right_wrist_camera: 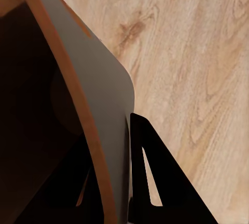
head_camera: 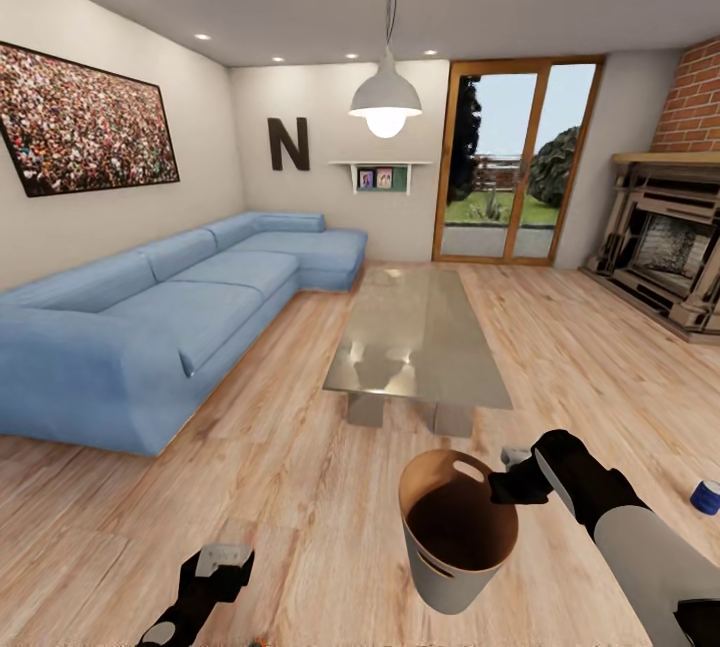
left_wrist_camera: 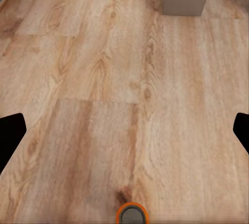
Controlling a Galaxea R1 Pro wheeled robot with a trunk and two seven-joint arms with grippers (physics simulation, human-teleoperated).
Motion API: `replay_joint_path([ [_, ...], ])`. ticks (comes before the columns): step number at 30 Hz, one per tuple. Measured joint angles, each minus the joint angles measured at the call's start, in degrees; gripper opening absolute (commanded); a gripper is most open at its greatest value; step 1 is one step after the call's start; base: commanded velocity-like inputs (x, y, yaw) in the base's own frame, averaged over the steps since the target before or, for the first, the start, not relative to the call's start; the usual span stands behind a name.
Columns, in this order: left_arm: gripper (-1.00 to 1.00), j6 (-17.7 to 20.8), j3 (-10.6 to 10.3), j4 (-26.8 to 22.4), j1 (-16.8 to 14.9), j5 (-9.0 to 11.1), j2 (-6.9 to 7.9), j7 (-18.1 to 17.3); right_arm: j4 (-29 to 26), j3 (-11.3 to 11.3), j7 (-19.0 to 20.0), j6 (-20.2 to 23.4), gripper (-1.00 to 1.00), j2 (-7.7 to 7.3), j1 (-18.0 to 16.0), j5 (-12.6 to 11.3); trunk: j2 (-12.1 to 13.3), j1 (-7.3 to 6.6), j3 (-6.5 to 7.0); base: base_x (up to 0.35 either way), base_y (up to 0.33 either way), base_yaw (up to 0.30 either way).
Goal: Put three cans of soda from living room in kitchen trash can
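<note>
Right gripper (head_camera: 497, 483) is pinched on the rim of the trash can (head_camera: 455, 537), one finger inside the wall and one outside, as the right wrist view shows (right_wrist_camera: 111, 130). That arm reaches in from the lower right, forearm angled up and left, holding the bin just above the wooden floor (head_camera: 300, 447) near the robot, in front of the glass coffee table (head_camera: 420, 337). The bin looks empty, dark brown inside.

Left gripper (head_camera: 222, 559) hangs low on the near left with its fingers spread wide and nothing between them. An orange can (left_wrist_camera: 132, 215) stands on the floor right under it, at the edge of the left wrist view. A blue can (head_camera: 706, 496) sits on the floor far right.

By my reading the robot is in the collecting stage, in the living room beside the blue sofa (head_camera: 170, 317), with the bin brought along. Next it would need to lower the open left hand squarely over the orange can, close on it, and drop it into the bin. The third can I cannot spot.
</note>
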Motion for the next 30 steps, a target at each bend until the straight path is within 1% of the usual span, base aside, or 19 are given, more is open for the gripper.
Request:
replay_joint_path([
  [5, 1.0, 0.0, -0.2, 0.1, 0.0, 0.0, 0.0, 0.0, 0.0, 0.0, 0.0, 0.0, -1.0, 0.01, 0.0, 0.1, -2.0, 1.1, -1.34, 0.0, 0.0, 0.0],
  [11, 1.0, 0.0, -1.9, 0.1, 0.0, 0.0, -0.01, 0.0, 0.0, 0.1, -0.1, 0.0, -1.0, 0.05, 0.0, 0.0, -4.4, 2.42, -2.91, 0.0, 0.0, 0.0],
  [14, 1.0, 0.0, -2.3, 0.1, 0.0, 0.0, 0.0, 0.0, 0.0, 0.1, -0.2, 0.0, -1.0, 0.05, 0.0, 0.1, -5.6, 3.08, -3.69, 0.0, 0.0, 0.0],
  [25, 1.0, 0.0, -2.5, 0.1, 0.0, 0.0, 0.0, 0.0, -0.1, 0.0, -0.1, 0.0, -1.0, -0.01, 0.0, 0.1, -10.0, 5.49, -6.5, 0.0, 0.0, 0.0],
  [30, 1.0, 0.0, -2.6, 0.1, 0.0, 0.0, 0.0, 0.0, -0.1, 0.0, -0.2, 0.0, -1.0, 0.0, 0.0, 0.3, -12.0, 6.59, -7.54, 0.0, 0.0, 0.0],
])
